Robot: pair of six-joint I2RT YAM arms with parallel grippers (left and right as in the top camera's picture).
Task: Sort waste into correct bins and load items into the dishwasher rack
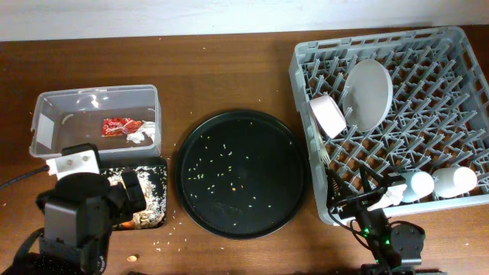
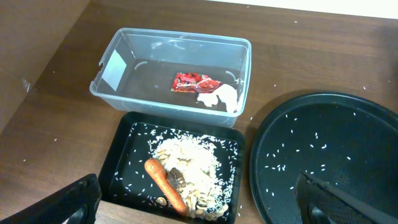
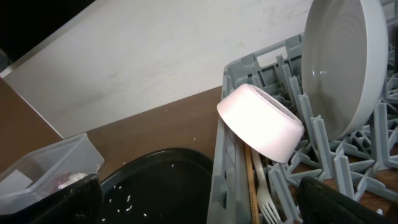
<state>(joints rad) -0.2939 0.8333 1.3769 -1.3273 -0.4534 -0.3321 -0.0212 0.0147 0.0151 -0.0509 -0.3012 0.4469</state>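
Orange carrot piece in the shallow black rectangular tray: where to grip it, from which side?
Probably take the orange carrot piece at its middle, from above, closing across its width: it lies flat, diagonal, with beige rice-like scraps heaped along one side.

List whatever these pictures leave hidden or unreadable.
Overhead: the left arm covers most of the black bin, hiding the carrot.
Overhead: the cups are too small to tell which is blue inside.
Right wrist: the fork and stick are cut off by the bottom edge; the bowl hides their upper ends.
Left wrist: the wrapper has print too small to read.
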